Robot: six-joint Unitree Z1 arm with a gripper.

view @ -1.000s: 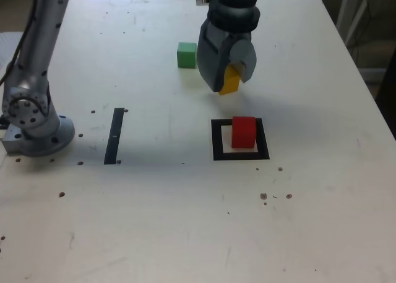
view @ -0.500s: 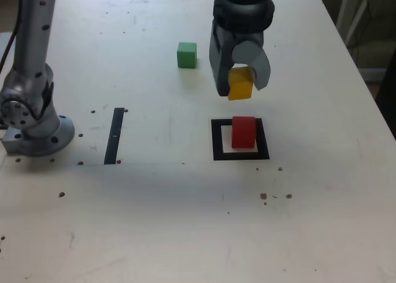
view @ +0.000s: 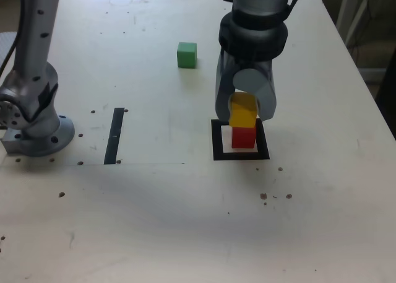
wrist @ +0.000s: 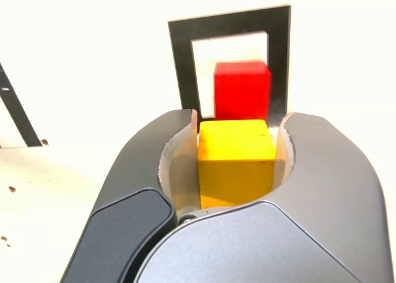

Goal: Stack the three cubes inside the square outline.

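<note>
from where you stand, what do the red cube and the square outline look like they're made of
The solid red cube looks like smooth painted wood or plastic: even colour and crisp edges, though which one I can't tell. The flat black square outline looks like matte tape, judging by its thin, straight-edged strips lying flush with the surface.

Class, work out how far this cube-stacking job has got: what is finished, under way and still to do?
Done: the red cube sits inside the square outline. In hand: the fingers hold the yellow cube, not yet released onto the red one. Left: setting yellow down, then fetching the green cube, which lies on the table outside the outline.
</note>
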